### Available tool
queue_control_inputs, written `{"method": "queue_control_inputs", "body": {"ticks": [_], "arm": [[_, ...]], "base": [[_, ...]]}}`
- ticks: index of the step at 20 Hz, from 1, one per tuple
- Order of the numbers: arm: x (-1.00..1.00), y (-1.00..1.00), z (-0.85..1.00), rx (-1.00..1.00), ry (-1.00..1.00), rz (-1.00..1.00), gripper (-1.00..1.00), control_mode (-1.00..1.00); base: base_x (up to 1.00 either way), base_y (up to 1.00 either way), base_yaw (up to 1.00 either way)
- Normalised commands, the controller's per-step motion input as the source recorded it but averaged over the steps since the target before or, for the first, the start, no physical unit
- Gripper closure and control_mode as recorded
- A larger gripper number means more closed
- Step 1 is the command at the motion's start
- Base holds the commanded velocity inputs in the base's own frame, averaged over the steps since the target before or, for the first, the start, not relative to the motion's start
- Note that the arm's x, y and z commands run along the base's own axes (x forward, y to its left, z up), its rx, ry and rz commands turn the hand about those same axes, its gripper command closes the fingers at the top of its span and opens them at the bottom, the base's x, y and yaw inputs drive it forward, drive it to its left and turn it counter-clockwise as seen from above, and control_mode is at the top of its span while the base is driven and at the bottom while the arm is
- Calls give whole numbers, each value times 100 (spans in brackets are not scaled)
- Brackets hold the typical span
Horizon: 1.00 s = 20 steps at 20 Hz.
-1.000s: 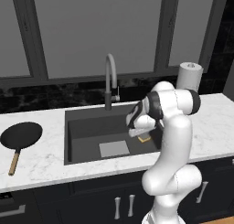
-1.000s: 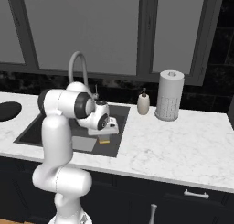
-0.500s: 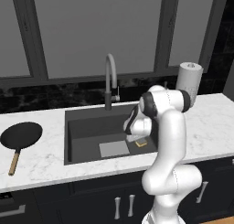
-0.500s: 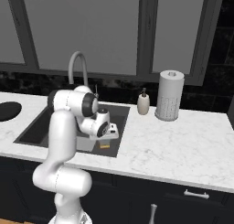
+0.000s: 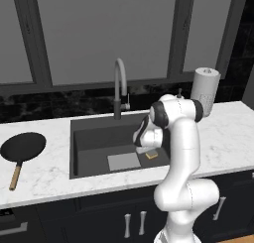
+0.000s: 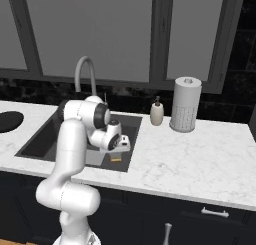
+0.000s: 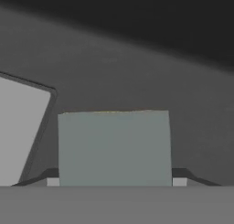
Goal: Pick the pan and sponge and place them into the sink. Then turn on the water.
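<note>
sponge (image 7: 114, 147) between pincer (image 5: 147, 149) tips, in sink (image 5: 89, 140)

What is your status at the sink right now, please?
Hand low in sink, shut on sponge. Pan on counter left. Nothing in the way.

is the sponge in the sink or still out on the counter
In. The sponge lies on the sink floor beside the drain plate, under the gripper.
</note>
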Motion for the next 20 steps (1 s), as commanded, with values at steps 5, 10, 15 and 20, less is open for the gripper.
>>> {"method": "queue_control_inputs", "body": {"ticks": [5, 10, 15, 20], "arm": [[31, 1, -1, 0, 1, 0, 100, -100], [2, 3, -20, 0, 0, 0, 100, -100], [0, 0, 0, 0, 0, 0, -100, -100], [0, 0, 0, 0, 0, 0, -100, -100]], "base": [[0, 0, 0], [0, 0, 0], [0, 0, 0], [0, 0, 0]]}}
